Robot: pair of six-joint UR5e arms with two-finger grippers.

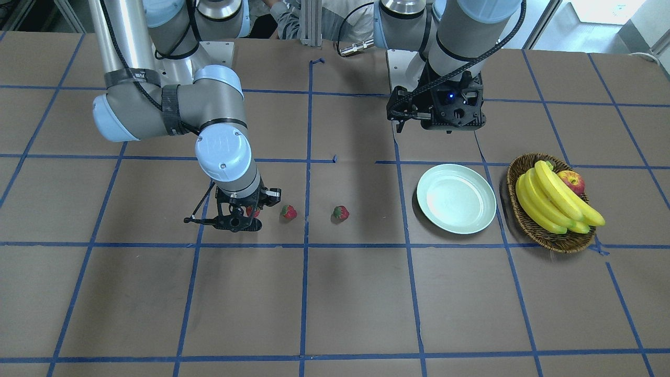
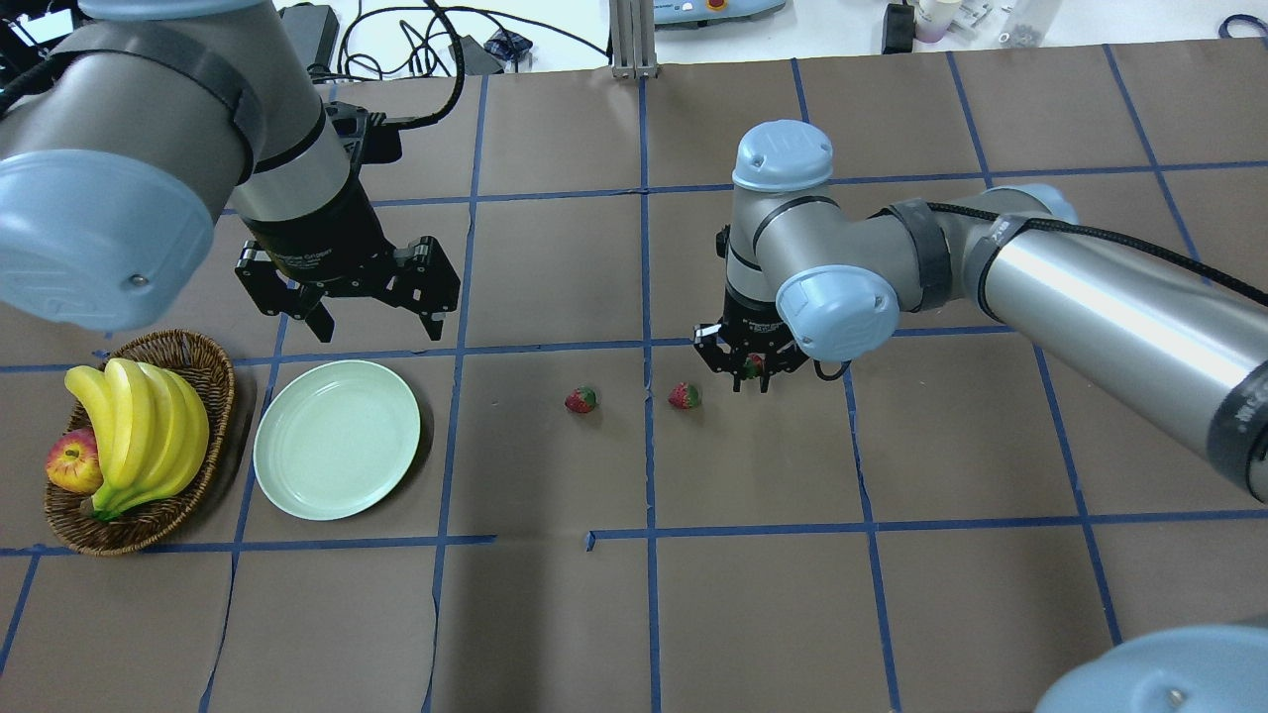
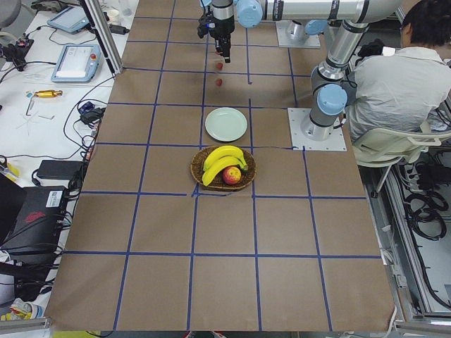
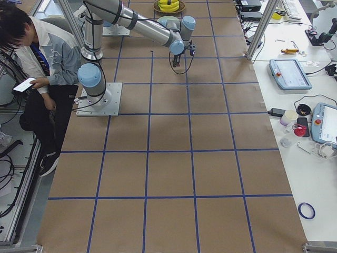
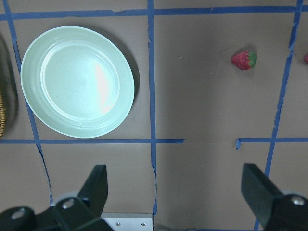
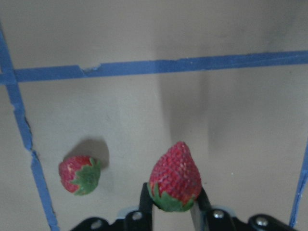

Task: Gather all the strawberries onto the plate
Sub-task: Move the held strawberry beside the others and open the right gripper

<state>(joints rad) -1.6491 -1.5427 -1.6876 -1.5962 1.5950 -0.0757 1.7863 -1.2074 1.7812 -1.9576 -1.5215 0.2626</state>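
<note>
My right gripper point(image 2: 751, 368) is shut on one strawberry point(image 6: 174, 178), pinched at its green cap end, low over the table. A second strawberry point(image 2: 685, 396) lies on the table just beside it and also shows in the right wrist view point(image 6: 80, 174). The third strawberry point(image 2: 581, 400) lies a little further towards the plate. The pale green plate point(image 2: 337, 439) is empty and sits to the left, next to the basket. My left gripper point(image 2: 376, 329) hangs open above the table behind the plate, its fingers point(image 5: 96, 185) wide apart with nothing between them.
A wicker basket point(image 2: 213, 356) holding bananas point(image 2: 139, 426) and an apple point(image 2: 72, 461) stands left of the plate. Blue tape lines grid the brown table. A seated person point(image 3: 394, 77) is behind the robot's base.
</note>
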